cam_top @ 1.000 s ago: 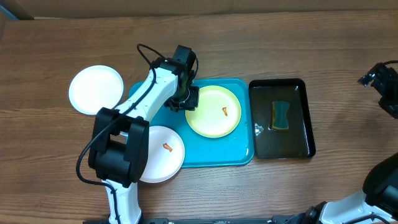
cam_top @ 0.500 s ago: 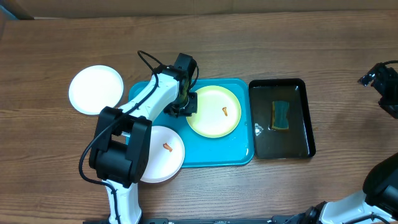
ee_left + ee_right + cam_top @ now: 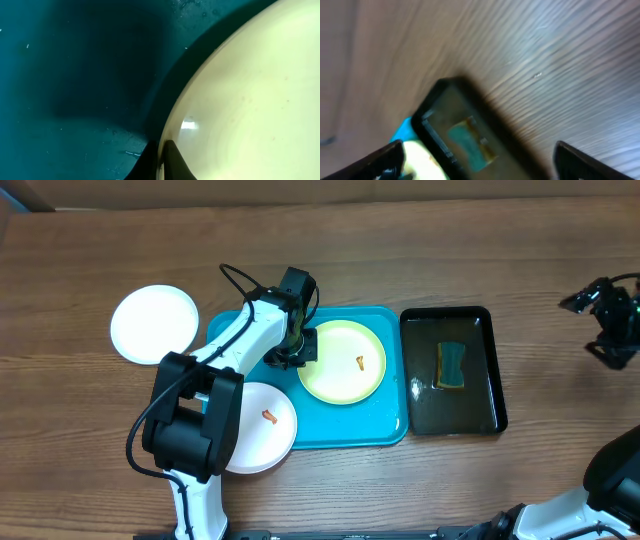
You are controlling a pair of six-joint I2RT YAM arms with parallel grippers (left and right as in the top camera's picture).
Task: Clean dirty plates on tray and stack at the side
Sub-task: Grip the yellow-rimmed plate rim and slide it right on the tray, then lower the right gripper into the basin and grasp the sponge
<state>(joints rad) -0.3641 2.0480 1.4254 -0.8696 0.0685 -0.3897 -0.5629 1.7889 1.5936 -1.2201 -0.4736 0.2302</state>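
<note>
The turquoise tray (image 3: 392, 435) lies in the middle of the wooden table (image 3: 420, 240). The pale yellow-green plate (image 3: 335, 370) sits in the tray towards 1 o'clock and carries a small orange smear (image 3: 360, 361). The left gripper (image 3: 300, 346) is at this plate's 9 o'clock edge. In the left wrist view its fingertips (image 3: 173, 162) stand narrow, one on each side of the rim, and pinch it.

A white plate (image 3: 262, 430) with an orange smear lies over the tray's 7 o'clock corner, partly on the table. Another white plate (image 3: 155, 323) rests on the table at 10 o'clock from the tray.

At the tray's 3 o'clock side is a black tray (image 3: 495, 360) with a sponge (image 3: 451, 366) in it. The right gripper (image 3: 598, 308) hangs well apart from it, at 2 o'clock, with its jaws wide and holding nothing.
</note>
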